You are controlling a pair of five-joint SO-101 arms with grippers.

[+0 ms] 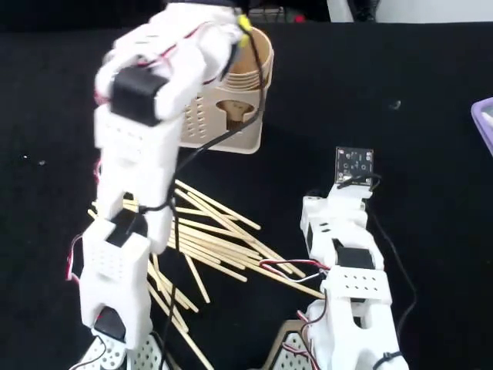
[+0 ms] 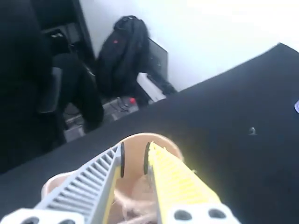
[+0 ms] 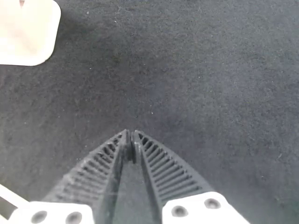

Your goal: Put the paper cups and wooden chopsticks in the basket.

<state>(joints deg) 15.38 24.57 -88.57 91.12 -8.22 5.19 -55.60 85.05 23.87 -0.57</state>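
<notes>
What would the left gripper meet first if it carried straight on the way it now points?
Probably nothing on the table: the left gripper points over the paper cup in the basket, towards the table's far edge and beyond, though depth is unclear.

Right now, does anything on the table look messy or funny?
Yes. The wooden chopsticks lie scattered in a crisscross heap on the black table, outside the basket instead of inside it. Nothing looks broken.
</notes>
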